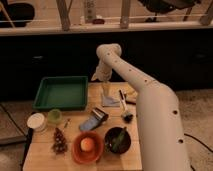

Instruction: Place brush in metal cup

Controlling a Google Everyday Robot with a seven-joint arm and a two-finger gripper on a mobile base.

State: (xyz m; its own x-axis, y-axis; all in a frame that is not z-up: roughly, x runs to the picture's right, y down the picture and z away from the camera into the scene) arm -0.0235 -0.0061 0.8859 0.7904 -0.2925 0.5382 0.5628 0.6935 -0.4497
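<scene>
The brush lies on the wooden table right of centre, its slim white handle pointing away and its dark bristle head nearest me. The metal cup is a small dark shiny cylinder near the table's middle, against a bluish object. My gripper hangs from the white arm over the far middle of the table. It is just left of the brush handle and beyond the cup, and it holds nothing that I can see.
A green tray fills the far left. A light green cup and a white tub stand on the left. An orange bowl with a fruit and a dark bowl holding a green utensil sit in front. A dark cluster lies front left.
</scene>
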